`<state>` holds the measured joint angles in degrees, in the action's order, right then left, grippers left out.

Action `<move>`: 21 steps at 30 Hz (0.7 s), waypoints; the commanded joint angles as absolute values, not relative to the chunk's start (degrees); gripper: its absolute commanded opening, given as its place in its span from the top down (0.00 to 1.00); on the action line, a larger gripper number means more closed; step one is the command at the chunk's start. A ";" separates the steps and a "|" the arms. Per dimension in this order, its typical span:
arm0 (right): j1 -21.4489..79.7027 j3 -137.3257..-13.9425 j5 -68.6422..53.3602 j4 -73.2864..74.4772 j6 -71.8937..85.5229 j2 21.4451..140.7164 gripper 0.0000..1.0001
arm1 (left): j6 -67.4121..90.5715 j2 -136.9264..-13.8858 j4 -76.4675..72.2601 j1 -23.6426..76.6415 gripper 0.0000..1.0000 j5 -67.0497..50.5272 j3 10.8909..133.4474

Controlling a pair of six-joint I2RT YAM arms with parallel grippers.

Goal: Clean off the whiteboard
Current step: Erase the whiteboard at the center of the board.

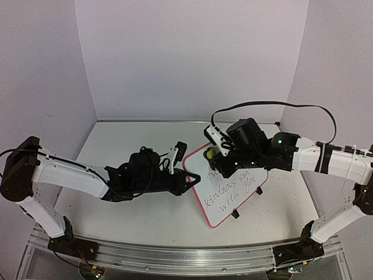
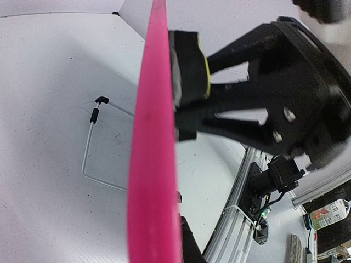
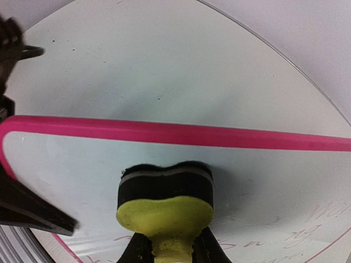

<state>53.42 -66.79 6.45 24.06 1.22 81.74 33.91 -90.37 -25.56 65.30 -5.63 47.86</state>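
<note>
The left end effector (image 1: 187, 178) is clenched on the whiteboard (image 1: 224, 205) corner. The right end effector (image 3: 171, 247) grasps a yellow-black eraser (image 3: 164, 193), pressed to it. Legible writing: "kindness", "with you".

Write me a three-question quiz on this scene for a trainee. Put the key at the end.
1. Fill in: the left gripper is clamped on the whiteboard's ___ frame.
2. What does the right gripper hold? A) a marker B) an eraser C) nothing
3. True or false: the whiteboard is wiped clean.

Key:
1. Pink.
2. B. The eraser is pressed against the board near its far edge.
3. False. There is handwriting on it.
</note>
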 commanded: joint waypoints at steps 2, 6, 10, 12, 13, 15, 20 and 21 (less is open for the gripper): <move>46.48 -64.11 9.51 22.14 0.48 81.38 1.00 | 23.12 -88.93 -21.62 68.89 1.00 -17.80 47.13; 43.93 -63.54 9.58 22.69 -1.56 80.79 1.00 | 23.12 -88.83 -21.42 68.89 1.00 -18.15 47.38; 42.23 -63.39 9.60 23.11 -1.58 80.69 1.00 | 23.03 -88.61 -21.22 68.91 1.00 -18.30 47.51; 42.23 -63.89 8.28 23.25 -1.20 80.78 1.00 | 23.06 -88.65 -21.13 68.92 1.00 -18.28 47.60; 42.22 -64.22 7.16 23.31 -0.84 80.87 0.99 | 23.10 -88.78 -21.10 68.91 1.00 -18.28 47.68; 42.21 -64.85 5.01 23.50 -0.45 80.99 0.88 | 23.11 -88.93 -21.09 68.90 1.00 -18.28 47.81; 42.19 -65.30 4.10 23.87 -0.44 80.77 0.78 | 23.11 -89.04 -20.92 68.85 1.00 -18.37 48.40; 42.22 -65.42 3.92 24.04 -0.44 80.56 0.76 | 23.05 -89.03 -20.86 68.89 1.00 -18.37 48.41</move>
